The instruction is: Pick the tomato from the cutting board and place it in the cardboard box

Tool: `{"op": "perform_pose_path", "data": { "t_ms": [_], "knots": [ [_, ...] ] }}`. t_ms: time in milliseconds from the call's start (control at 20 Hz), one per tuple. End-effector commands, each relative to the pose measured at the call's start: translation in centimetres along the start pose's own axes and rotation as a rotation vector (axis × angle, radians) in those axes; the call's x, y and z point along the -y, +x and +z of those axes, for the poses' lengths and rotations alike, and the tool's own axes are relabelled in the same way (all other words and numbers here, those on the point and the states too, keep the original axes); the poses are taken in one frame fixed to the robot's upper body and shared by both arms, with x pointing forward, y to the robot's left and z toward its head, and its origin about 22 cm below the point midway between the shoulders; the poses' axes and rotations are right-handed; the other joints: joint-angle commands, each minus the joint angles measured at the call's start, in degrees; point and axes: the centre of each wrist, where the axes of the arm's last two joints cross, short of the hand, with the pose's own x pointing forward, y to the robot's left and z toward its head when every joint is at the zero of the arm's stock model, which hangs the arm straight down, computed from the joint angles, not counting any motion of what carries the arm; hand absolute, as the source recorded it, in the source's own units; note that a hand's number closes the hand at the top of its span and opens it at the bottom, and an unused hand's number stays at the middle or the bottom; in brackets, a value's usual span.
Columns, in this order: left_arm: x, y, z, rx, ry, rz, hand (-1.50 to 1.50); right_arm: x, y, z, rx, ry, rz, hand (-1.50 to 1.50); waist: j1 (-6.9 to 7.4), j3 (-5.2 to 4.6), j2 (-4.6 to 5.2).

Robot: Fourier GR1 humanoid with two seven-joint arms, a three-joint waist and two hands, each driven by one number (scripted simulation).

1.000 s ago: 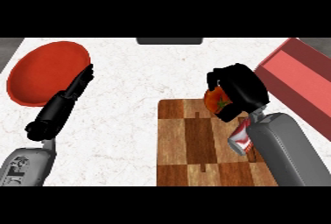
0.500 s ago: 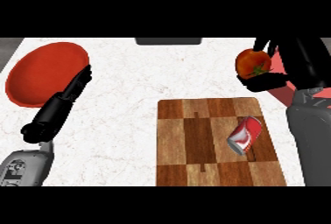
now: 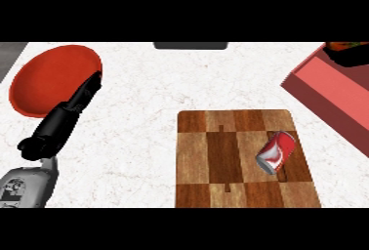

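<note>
At the upper right corner of the head view, a dark shape that I take for the right hand (image 3: 353,57) is cut off by the frame edge. A sliver of orange-red against it is most likely the tomato (image 3: 344,46). So little of either shows that I cannot tell whether the hand is clasping the tomato or has let it go. Both sit over the far end of the cardboard box (image 3: 328,93), which looks pinkish red and runs slantwise down the right edge.

The cutting board (image 3: 223,151) lies just beside the box and carries no tomato, only a red can (image 3: 276,151) on its side near the right edge. The picking half of the task therefore looks done, with the placing in hand or just finished.

On the left, the left hand (image 3: 72,105) rests open with its fingers straight, their tips over the rim of a red plate (image 3: 43,78) on the white counter (image 3: 144,127).

A tomato is probably light, smooth and a little slippery, with thin skin over soft flesh that bruises when squeezed. It is best cupped around its widest part, with thumb opposite fingers, rather than pinched at the top. It is round and may roll once freed, so lowering it well inside the box walls seems the safer way to release it.
</note>
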Motion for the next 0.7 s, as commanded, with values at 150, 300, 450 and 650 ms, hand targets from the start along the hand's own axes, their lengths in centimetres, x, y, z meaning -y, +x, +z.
{"op": "perform_pose_path", "data": {
  "t_ms": [150,300,450,650],
  "knots": [
    [0.8,-0.3,-1.1,0.016,-0.005,-0.007,0.0,0.6,-8.4,-1.5,-0.063,0.13,0.143,1.5,0.23,0.03,0.43],
    [0.6,0.0,-0.8,0.006,-0.03,0.008,0.0,1.1,-9.7,-2.3,-0.168,0.316,0.176,1.5,0.65,0.02,0.52],
    [0.7,-0.3,0.0,0.021,-0.015,-0.009,0.0,1.5,-11.9,-2.6,-0.205,0.406,0.174,1.5,1.24,0.03,0.54],
    [0.1,0.1,-2.0,0.009,-0.02,0.004,0.0,2.6,-14.3,-2.8,-0.198,0.5,0.202,1.5,1.06,0.06,0.67]
  ]
}}
